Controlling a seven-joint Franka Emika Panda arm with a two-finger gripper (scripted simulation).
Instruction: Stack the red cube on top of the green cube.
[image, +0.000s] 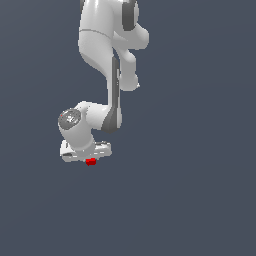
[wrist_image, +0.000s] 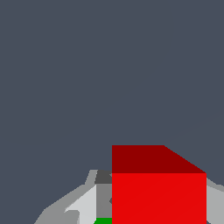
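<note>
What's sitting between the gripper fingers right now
The red cube fills the space between the gripper fingers, clearest in the wrist view. A sliver of the green cube shows beside it at the frame's edge.

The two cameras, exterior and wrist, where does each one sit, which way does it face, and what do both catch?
Exterior view: off the arm, looking at the white Panda arm; its gripper hangs low with the red cube under it.
Wrist view: on the wrist, facing along the fingers; the red cube fills the foreground, a green cube sliver beside it.
Shared: gripper and red cube.
</note>
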